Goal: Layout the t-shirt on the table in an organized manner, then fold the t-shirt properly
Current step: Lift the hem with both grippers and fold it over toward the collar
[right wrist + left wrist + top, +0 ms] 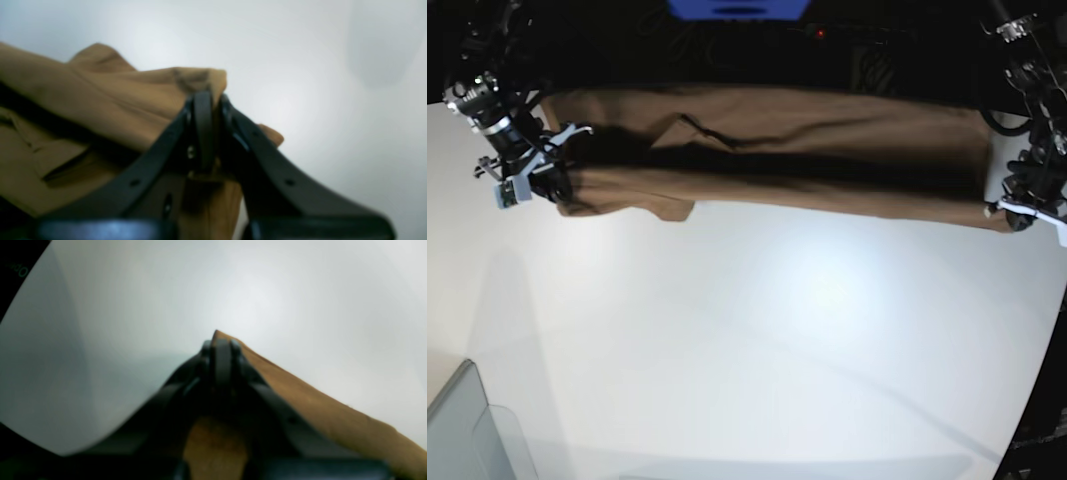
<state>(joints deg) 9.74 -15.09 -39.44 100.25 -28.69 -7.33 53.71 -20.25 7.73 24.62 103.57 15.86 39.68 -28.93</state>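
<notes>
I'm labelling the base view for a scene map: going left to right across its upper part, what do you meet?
Right gripper, shut on the t-shirt's end → the t-shirt stretched across → left gripper, shut on its other end.

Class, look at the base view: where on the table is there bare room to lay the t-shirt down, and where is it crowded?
Bare white table runs from the t-shirt to the near curved edge, bordered at the lower left by a grey bin. The far edge is crowded: the shirt hangs stretched there between the right hand and left hand, both clamped on it.
</notes>
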